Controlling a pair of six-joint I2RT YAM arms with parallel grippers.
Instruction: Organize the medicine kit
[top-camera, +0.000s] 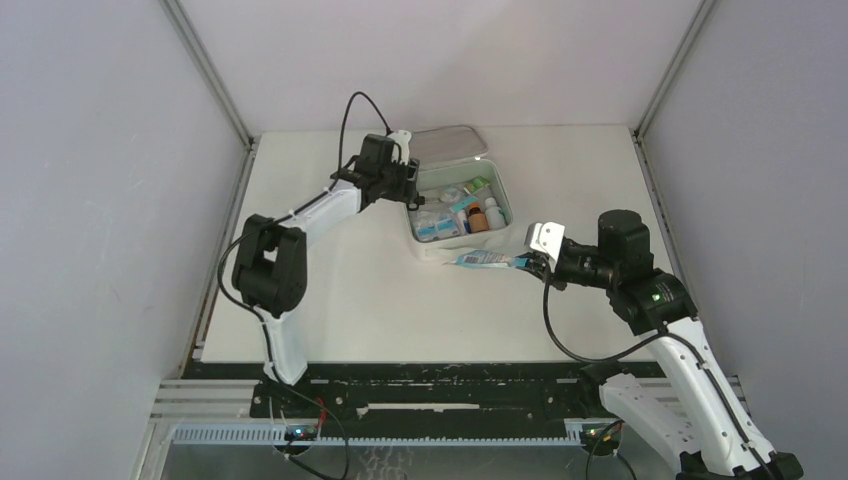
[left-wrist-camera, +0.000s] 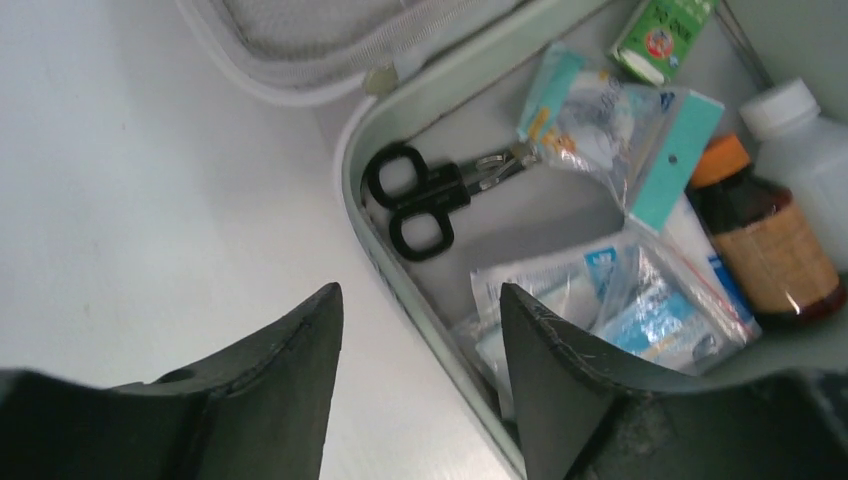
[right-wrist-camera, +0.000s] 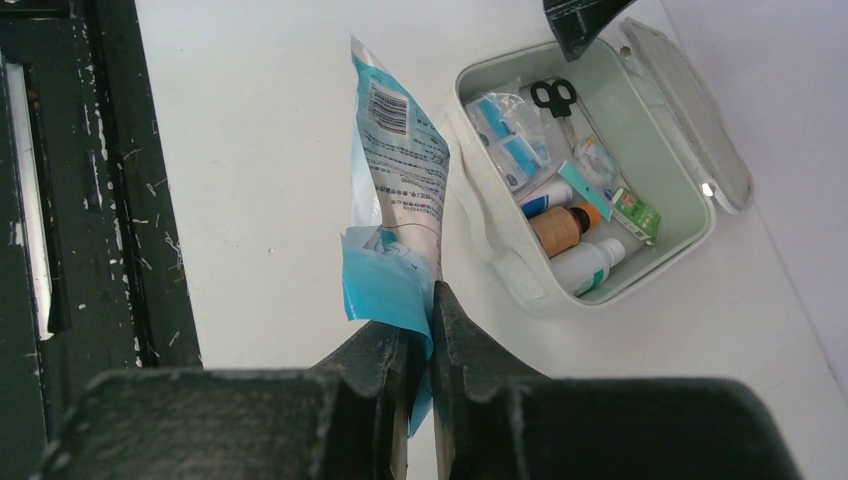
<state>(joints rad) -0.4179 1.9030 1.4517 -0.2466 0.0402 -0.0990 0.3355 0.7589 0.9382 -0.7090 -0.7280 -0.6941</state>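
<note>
Right wrist view showed the right gripper (right-wrist-camera: 428, 318) pinching a blue packet (right-wrist-camera: 400, 190), the open medicine kit (right-wrist-camera: 497, 250) beyond its jaws; the left gripper (left-wrist-camera: 420, 300) stood spread over the kit's rim.

The fingers (left-wrist-camera: 290, 380) of my left gripper (left-wrist-camera: 420, 300) are matt black plastic, scuffed along the edges. The packet (right-wrist-camera: 400, 180) is glossy, crinkled plastic film. The medicine kit (right-wrist-camera: 490, 240) has a smooth pale inside, and its lid (left-wrist-camera: 300, 30) is lined with grey mesh cloth. The scissors (left-wrist-camera: 425, 195) have glossy black plastic handles and metal blades. The brown bottle (left-wrist-camera: 770, 250) is shiny, with a paper label. The table (left-wrist-camera: 120, 200) is matt white.
</note>
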